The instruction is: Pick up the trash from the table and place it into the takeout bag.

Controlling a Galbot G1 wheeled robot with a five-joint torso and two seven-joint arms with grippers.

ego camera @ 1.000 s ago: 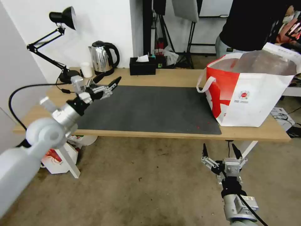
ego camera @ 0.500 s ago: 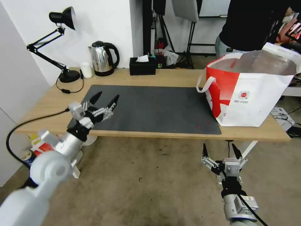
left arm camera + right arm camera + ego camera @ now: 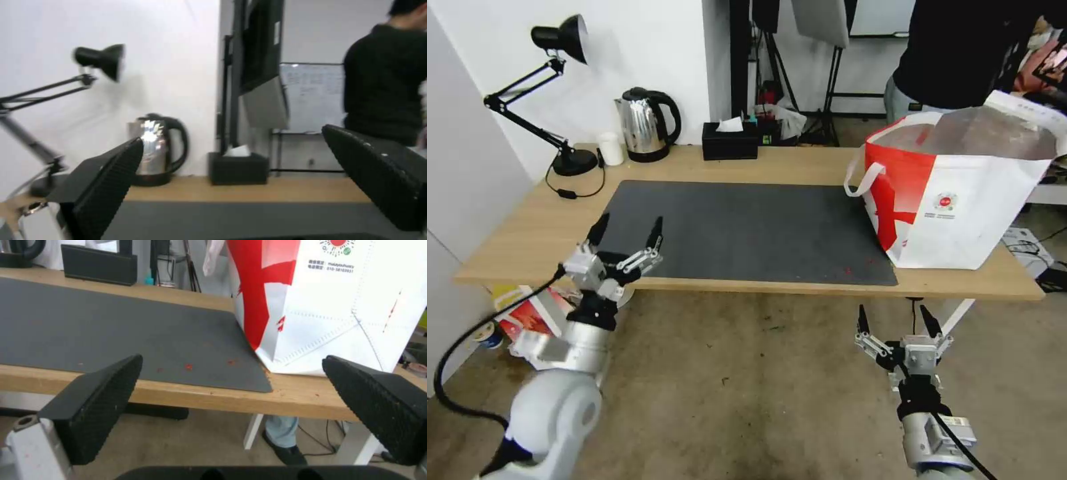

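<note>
The left gripper hovers wide open and empty at the table's near edge, the right gripper likewise below it, the takeout bag holds what looks like trash, so the next move likely calls for nothing.
</note>
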